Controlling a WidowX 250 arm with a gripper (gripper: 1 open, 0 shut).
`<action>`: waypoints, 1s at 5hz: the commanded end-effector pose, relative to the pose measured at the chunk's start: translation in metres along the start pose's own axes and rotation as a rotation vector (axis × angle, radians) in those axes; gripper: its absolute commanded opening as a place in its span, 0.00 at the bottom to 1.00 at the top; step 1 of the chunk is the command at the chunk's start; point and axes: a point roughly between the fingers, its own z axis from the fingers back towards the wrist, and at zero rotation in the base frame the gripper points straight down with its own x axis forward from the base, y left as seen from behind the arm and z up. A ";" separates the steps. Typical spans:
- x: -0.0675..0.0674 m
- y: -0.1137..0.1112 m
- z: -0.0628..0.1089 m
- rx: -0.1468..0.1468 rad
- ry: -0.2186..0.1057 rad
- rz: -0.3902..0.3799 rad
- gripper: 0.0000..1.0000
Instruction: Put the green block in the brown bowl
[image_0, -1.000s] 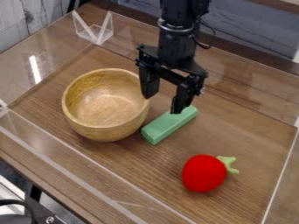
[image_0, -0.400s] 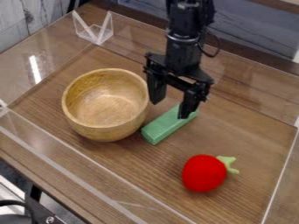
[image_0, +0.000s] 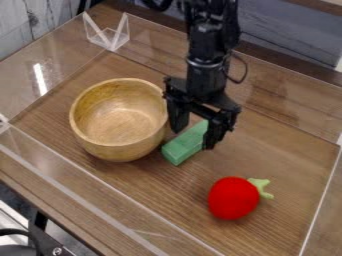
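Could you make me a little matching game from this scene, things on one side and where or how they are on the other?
Things:
1. bowl
2. green block
3. red toy
4. gripper

Descriptions:
A. open, pointing down over the block
B. lies just right of the bowl
C. alone near the front right
D. empty, on the left

Pairs: 1-D, 2-B, 3-C, 4-A

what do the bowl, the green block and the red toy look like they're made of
The brown bowl looks like wood with a smooth, light finish: grain lines show inside. The green block is matte and evenly coloured, maybe painted wood or foam; the look leaves it open. The red toy has a dull, slightly fuzzy surface, possibly felt or soft plastic.
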 end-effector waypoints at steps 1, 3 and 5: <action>0.005 -0.008 0.001 0.005 -0.075 0.003 1.00; 0.001 -0.023 -0.022 -0.003 -0.092 -0.015 1.00; 0.000 -0.026 -0.027 -0.023 -0.086 -0.070 1.00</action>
